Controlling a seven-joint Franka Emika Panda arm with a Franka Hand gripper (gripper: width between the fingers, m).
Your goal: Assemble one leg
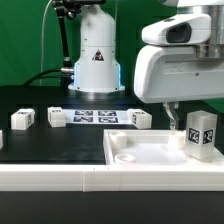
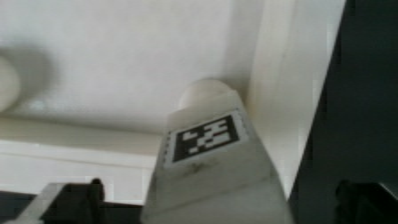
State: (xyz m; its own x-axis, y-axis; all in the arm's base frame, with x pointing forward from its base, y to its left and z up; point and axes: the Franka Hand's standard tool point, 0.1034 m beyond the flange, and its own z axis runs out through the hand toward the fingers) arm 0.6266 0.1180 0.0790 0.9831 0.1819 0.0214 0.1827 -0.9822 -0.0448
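A leg (image 1: 203, 133), a white peg with a square tag on its face, stands upright at the exterior view's right end of the large white panel (image 1: 140, 152). My gripper (image 1: 197, 128) hangs over it, one finger (image 1: 172, 128) showing beside the leg. In the wrist view the leg (image 2: 214, 150) lies between my two dark fingertips (image 2: 71, 203), with a gap on each side; my gripper (image 2: 217, 208) is open around it. The panel (image 2: 107, 70) fills the background there. Four more legs lie on the table: three at the left (image 1: 22, 119) (image 1: 56, 117), one in the middle (image 1: 140, 118).
The marker board (image 1: 95, 116) lies on the black table between the loose legs. The robot's white base (image 1: 97, 55) stands behind it, before a green backdrop. The black table (image 2: 365, 100) shows beside the panel's edge.
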